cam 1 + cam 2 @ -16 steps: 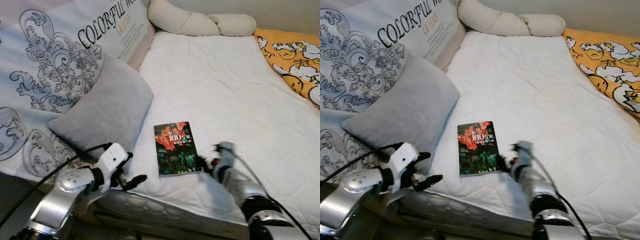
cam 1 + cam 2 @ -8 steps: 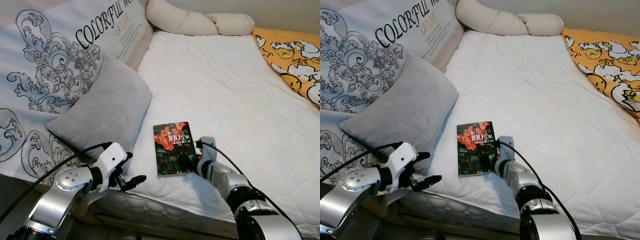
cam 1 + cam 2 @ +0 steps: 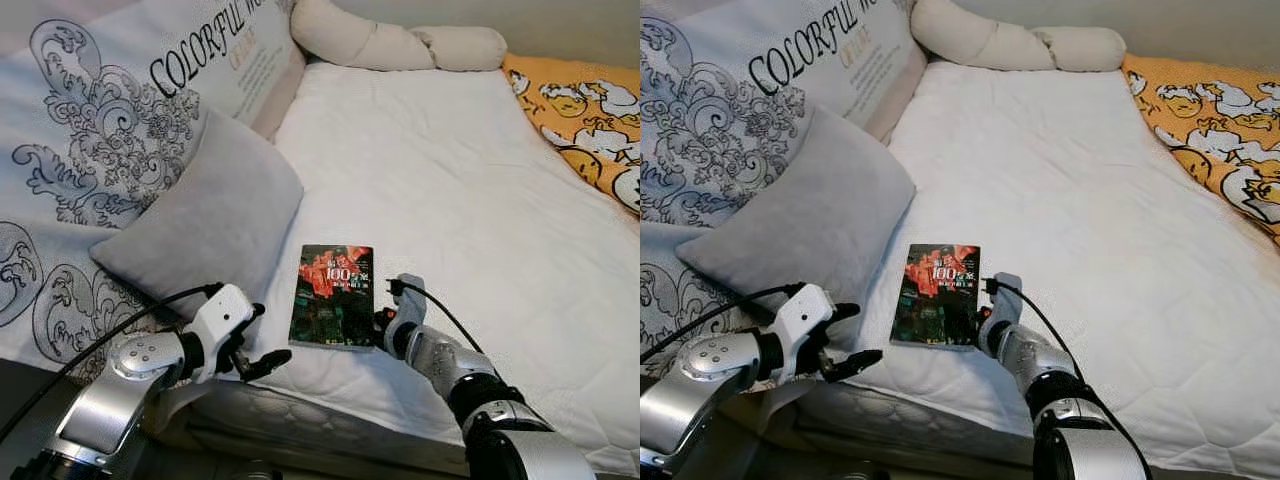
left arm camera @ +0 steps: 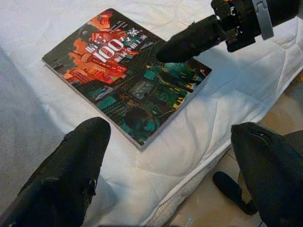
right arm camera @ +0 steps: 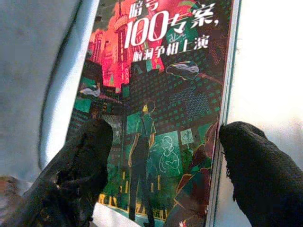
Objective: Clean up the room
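One book lies between the spread right tool's fingers.

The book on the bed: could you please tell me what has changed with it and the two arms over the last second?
The right end effector came in from the book's right edge onto its cover, one finger on the cover and one at the edge. The book slid and turned toward the grey pillow. The left end effector stayed open near the mattress edge; the pillow stayed put.
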`<state>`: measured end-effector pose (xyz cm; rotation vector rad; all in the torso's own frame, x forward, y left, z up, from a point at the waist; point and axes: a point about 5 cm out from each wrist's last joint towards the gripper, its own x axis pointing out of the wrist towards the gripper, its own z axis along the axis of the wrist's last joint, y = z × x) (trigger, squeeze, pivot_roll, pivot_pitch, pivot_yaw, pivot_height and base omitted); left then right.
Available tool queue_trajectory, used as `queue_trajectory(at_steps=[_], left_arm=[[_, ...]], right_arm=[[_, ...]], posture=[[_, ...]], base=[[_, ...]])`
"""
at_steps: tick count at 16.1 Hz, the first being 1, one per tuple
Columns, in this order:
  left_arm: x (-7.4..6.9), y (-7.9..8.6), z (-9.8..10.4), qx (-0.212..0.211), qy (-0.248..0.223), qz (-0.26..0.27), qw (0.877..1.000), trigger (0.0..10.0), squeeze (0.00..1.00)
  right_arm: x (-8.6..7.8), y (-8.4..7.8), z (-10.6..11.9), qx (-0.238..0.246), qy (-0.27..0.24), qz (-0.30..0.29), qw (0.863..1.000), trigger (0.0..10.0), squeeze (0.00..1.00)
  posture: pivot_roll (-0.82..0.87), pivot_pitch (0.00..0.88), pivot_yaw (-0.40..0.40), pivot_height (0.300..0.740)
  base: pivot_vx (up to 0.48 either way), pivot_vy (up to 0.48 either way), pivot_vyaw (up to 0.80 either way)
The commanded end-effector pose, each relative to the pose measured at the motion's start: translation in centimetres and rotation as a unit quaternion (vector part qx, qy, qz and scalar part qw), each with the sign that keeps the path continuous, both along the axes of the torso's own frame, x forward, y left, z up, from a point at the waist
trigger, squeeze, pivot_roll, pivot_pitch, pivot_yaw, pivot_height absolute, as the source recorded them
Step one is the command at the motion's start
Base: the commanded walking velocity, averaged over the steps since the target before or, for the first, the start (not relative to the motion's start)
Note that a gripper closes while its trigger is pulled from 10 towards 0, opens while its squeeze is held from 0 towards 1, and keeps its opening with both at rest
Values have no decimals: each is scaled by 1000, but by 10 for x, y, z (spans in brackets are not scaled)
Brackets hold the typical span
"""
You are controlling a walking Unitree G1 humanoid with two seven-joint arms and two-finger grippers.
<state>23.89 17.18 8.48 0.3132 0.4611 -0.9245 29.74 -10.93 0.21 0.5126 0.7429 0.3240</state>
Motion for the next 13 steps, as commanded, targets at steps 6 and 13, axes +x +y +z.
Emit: queue_trajectory(at_steps=[6,13], left_arm=[[7,2,5,-22,-41,54,997,10000,141],[30,-3,12,-96,-126,247,956,10000,165]], right_arm=[[-3,-27,0,-53,-30,-2,998,10000,0],[-14,-50,39,-173,-194,-108,960,10000,0]], posture=[[150,0,-5,740],[85,0,6,740]], base=[[0,0,0],[0,-168,0]])
